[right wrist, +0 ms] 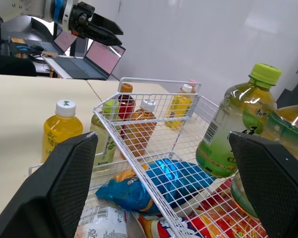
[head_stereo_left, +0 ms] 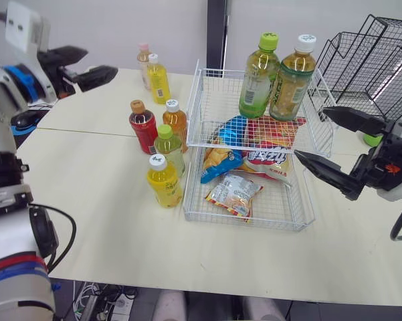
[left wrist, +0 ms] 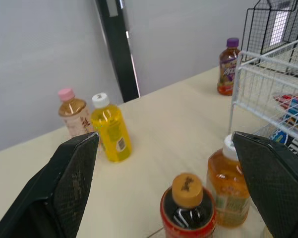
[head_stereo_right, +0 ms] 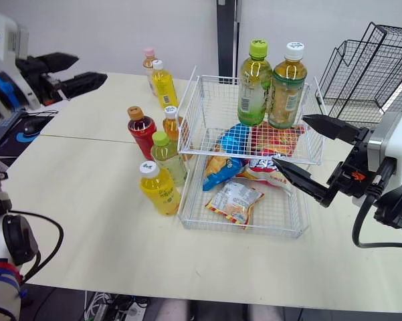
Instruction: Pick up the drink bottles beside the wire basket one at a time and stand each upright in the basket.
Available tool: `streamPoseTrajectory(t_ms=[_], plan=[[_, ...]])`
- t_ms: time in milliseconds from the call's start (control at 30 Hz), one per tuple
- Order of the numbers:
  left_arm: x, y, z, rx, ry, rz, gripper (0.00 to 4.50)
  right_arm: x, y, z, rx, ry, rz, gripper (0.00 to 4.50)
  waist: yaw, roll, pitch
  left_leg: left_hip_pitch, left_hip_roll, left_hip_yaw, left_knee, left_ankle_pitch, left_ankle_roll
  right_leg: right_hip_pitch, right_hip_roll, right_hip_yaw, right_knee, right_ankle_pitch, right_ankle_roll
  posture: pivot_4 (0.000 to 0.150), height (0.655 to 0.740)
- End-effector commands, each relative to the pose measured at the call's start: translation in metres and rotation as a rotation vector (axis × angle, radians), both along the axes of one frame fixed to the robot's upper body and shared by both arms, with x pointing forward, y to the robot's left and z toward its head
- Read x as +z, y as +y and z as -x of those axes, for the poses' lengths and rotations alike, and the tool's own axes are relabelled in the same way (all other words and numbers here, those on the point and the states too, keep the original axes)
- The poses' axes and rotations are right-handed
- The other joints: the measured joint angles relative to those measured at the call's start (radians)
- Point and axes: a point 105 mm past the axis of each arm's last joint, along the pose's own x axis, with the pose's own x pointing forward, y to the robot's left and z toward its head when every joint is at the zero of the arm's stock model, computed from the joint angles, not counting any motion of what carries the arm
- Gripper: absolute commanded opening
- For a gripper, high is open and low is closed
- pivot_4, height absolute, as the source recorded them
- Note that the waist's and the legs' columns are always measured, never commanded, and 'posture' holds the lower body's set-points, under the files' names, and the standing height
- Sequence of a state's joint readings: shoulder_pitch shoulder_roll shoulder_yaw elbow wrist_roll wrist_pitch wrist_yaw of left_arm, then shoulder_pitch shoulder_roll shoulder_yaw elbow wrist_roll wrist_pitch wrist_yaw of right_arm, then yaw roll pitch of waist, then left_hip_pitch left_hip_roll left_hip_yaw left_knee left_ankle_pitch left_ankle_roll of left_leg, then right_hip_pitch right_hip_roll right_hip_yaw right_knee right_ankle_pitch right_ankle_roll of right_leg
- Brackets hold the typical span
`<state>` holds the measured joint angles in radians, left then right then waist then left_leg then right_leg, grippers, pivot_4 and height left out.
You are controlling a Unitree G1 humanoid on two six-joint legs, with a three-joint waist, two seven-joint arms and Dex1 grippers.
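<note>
A white two-tier wire basket [head_stereo_left: 199, 93] stands mid-table. Two green tea bottles [head_stereo_left: 257, 77] [head_stereo_left: 291, 79] stand upright on its upper tier, and snack bags [head_stereo_left: 234, 194] lie on the lower tier. Left of the basket stand a yellow bottle [head_stereo_left: 164, 180], a green-capped bottle [head_stereo_left: 170, 150], a red bottle [head_stereo_left: 144, 127] and an orange bottle [head_stereo_left: 176, 123]. Further back are another yellow bottle [head_stereo_left: 158, 80] and a pink-capped one [head_stereo_left: 143, 61]. My left gripper [head_stereo_left: 100, 61] hangs open and empty, high at the far left. My right gripper [head_stereo_left: 312, 134] is open and empty just right of the basket.
A black wire rack [head_stereo_left: 374, 53] stands at the back right, with a green ball [head_stereo_left: 371, 139] below it. A purple bottle [left wrist: 228, 67] stands behind the basket. Laptops [right wrist: 89, 64] sit on a far table. Bare tabletop [head_stereo_left: 87, 200] lies in front and to the left.
</note>
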<state>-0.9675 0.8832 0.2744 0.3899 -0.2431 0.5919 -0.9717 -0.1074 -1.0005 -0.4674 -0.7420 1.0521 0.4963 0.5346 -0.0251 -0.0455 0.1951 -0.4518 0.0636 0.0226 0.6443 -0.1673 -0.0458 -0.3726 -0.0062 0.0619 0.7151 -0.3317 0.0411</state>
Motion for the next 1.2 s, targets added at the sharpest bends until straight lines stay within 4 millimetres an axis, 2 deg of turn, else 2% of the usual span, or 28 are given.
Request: streamPoseTrajectory(t_ms=[33,167,300,433,633,667,733,800,967,1200], plan=[[0.008,0.010,0.007,0.042,-0.071,0.004,4.46,0.005,0.002,0.005,0.014,-0.003,-0.030,4.50,-0.001,0.000,0.000,0.000,0.000,0.000,0.000,0.000,0.000,0.000,0.000,0.000,0.000,0.000,0.000,0.150,0.7207],[-0.014,0.015,0.006,0.063,-0.041,0.029,4.46,0.006,0.008,0.013,0.043,-0.016,-0.005,4.50,-0.002,0.000,0.000,0.000,0.000,0.000,0.000,0.000,0.000,0.000,0.000,0.000,0.000,0.000,0.000,0.150,0.7207],[-0.035,0.009,0.001,0.067,-0.012,0.059,4.46,0.001,0.014,0.021,0.056,0.000,0.031,4.50,0.000,0.000,0.000,0.000,0.000,0.000,0.000,0.000,0.000,0.000,0.000,0.000,0.000,0.000,0.000,0.150,0.7207],[-0.045,0.005,0.000,0.075,-0.008,0.085,4.46,-0.007,0.015,0.024,0.060,0.026,0.064,4.50,0.000,-0.001,-0.001,0.000,0.000,0.000,0.000,0.000,0.000,0.000,-0.001,0.000,0.000,0.000,0.000,0.150,0.7207],[-0.050,-0.004,0.002,0.068,-0.012,0.080,4.46,-0.016,0.033,0.045,0.168,0.036,0.102,4.50,-0.002,-0.001,-0.001,0.000,0.000,0.000,-0.001,0.000,0.000,0.000,0.000,0.000,0.000,0.000,0.000,0.150,0.7207],[-0.050,-0.005,0.002,0.069,-0.014,0.085,4.46,-0.017,0.036,0.044,0.173,0.037,0.102,4.50,-0.003,-0.001,-0.001,0.000,0.000,0.000,-0.001,0.000,0.000,0.000,0.000,0.000,0.000,0.000,0.000,0.150,0.7207],[-0.050,-0.008,0.001,0.070,-0.018,0.091,4.46,-0.019,0.055,0.010,0.173,0.051,0.071,4.50,-0.010,-0.002,-0.001,0.002,0.000,0.000,0.000,0.000,0.000,0.001,0.000,0.000,0.000,0.000,0.000,0.150,0.7207],[-0.051,-0.012,-0.001,0.072,-0.025,0.104,4.46,-0.021,0.071,-0.007,0.170,0.059,0.076,4.50,-0.022,-0.002,-0.001,0.004,0.000,0.002,0.001,0.001,0.000,0.001,0.000,0.002,0.000,0.002,-0.001,0.150,0.7207],[-0.055,-0.020,-0.012,0.135,-0.040,0.152,4.46,-0.012,0.077,-0.022,0.111,0.028,0.046,4.50,-0.004,-0.002,-0.001,0.001,0.001,0.002,0.000,0.002,0.002,-0.002,0.001,0.003,0.000,0.004,-0.002,0.150,0.7207],[-0.057,-0.025,-0.026,0.179,-0.036,0.183,4.46,-0.006,0.081,-0.021,0.108,0.006,0.028,4.50,0.002,-0.002,-0.001,-0.002,0.000,0.002,-0.001,0.002,0.002,-0.004,-0.002,0.001,-0.001,0.004,-0.001,0.150,0.7207]])
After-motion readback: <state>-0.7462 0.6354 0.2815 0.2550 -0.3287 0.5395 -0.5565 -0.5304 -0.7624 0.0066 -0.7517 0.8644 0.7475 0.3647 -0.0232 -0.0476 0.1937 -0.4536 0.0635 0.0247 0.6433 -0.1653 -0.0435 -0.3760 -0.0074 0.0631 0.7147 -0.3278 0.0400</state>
